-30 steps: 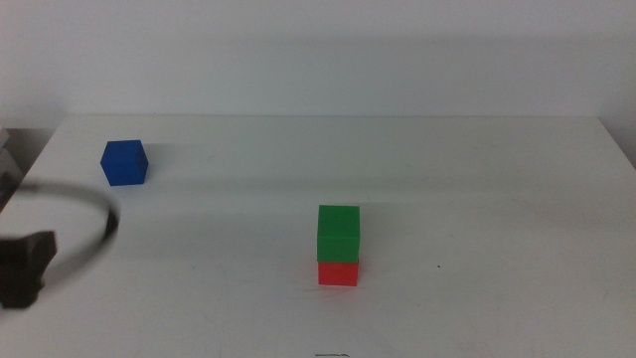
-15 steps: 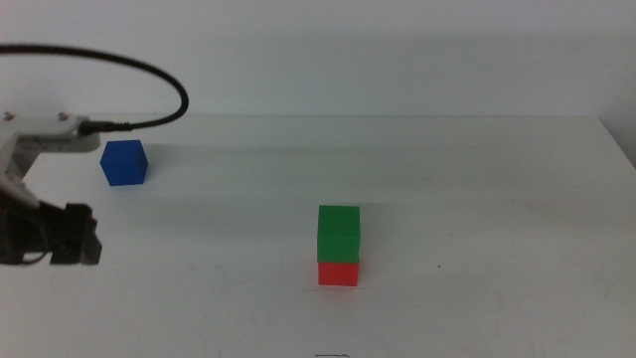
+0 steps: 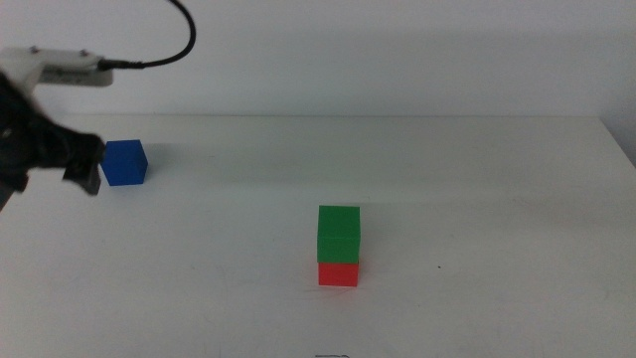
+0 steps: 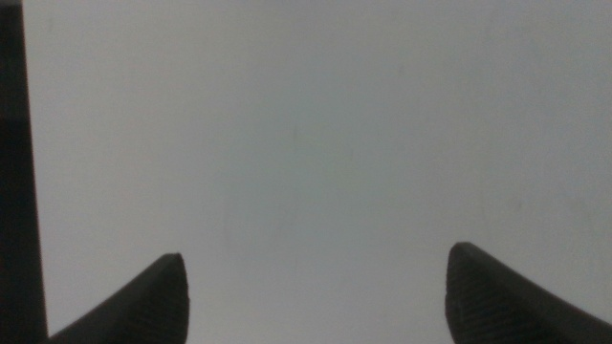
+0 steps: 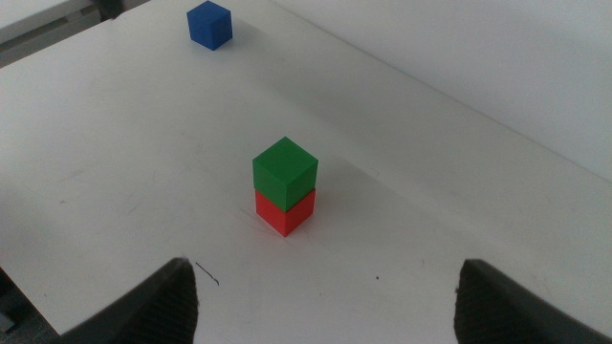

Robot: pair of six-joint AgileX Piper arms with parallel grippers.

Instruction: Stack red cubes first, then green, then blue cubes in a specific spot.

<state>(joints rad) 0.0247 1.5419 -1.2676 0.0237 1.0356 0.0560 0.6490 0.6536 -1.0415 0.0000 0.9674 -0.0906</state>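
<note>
A green cube (image 3: 338, 233) sits squarely on a red cube (image 3: 338, 273) in the middle of the white table; the right wrist view shows the same pair, green cube (image 5: 284, 171) over red cube (image 5: 285, 213). The blue cube (image 3: 124, 162) stands alone at the far left, and appears as the blue cube (image 5: 208, 24) in the right wrist view. My left gripper (image 3: 87, 169) hangs just left of the blue cube, apart from it. Its own view shows the left gripper (image 4: 316, 287) open over bare white surface. My right gripper (image 5: 325, 301) is open, back from the stack and out of the middle view.
The left arm's white link (image 3: 60, 65) and black cable (image 3: 179, 40) rise above the table's far left corner. The table's right edge (image 3: 621, 149) runs down the right side. A small dark mark (image 5: 207, 274) lies on the table in front of the stack.
The left arm has swung from the near left side of the table up and back, bringing its gripper beside the blue cube. The cubes have not moved.
</note>
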